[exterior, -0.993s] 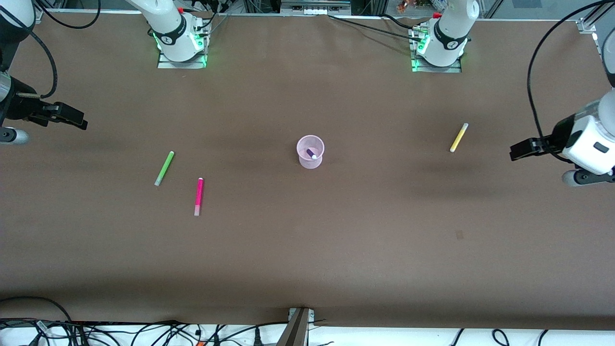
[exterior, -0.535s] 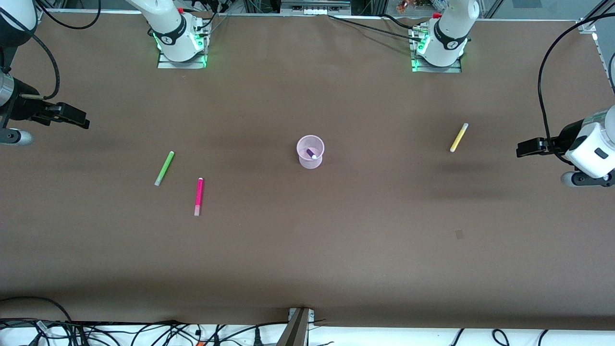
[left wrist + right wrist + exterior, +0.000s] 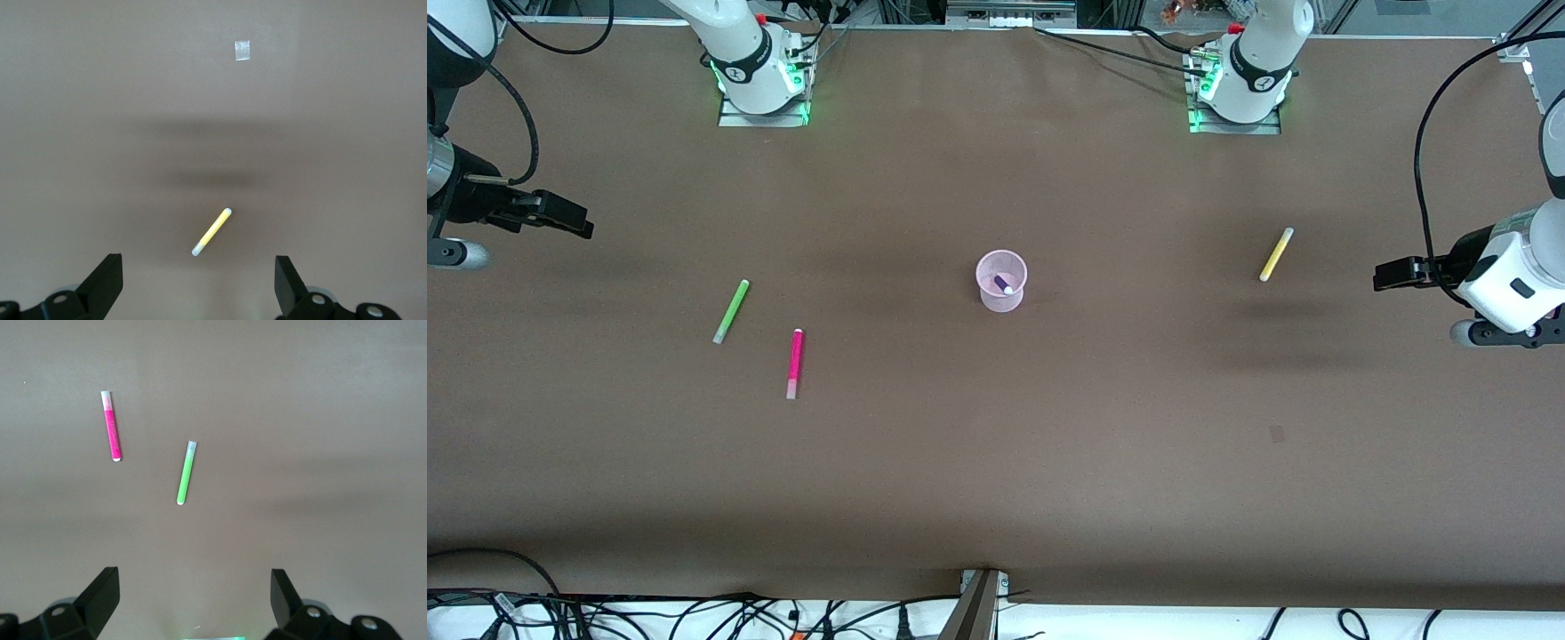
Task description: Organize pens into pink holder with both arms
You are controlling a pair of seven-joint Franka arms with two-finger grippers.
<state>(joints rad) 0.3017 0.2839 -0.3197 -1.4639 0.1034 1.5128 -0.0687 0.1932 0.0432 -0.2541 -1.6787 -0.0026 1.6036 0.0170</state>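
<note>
The pink holder (image 3: 1001, 280) stands upright mid-table with the dark purple pen (image 3: 1003, 284) inside it. The yellow pen (image 3: 1276, 254) lies toward the left arm's end and shows in the left wrist view (image 3: 211, 232). The green pen (image 3: 731, 311) and the magenta-pink pen (image 3: 794, 363) lie toward the right arm's end and show in the right wrist view, green (image 3: 186, 473) and pink (image 3: 111, 427). My left gripper (image 3: 1385, 275) hangs open and empty in the air beside the yellow pen. My right gripper (image 3: 578, 225) hangs open and empty over the table's end, off from the green pen.
The brown table cover (image 3: 996, 462) spans the view. A small pale tape square (image 3: 242, 50) lies on it, nearer to the front camera than the yellow pen. Cables run along the table's near edge and by the arm bases.
The left gripper drew back toward its table end, then came a little way toward the yellow pen again. The right gripper barely shifted. The pens and holder stayed put.
</note>
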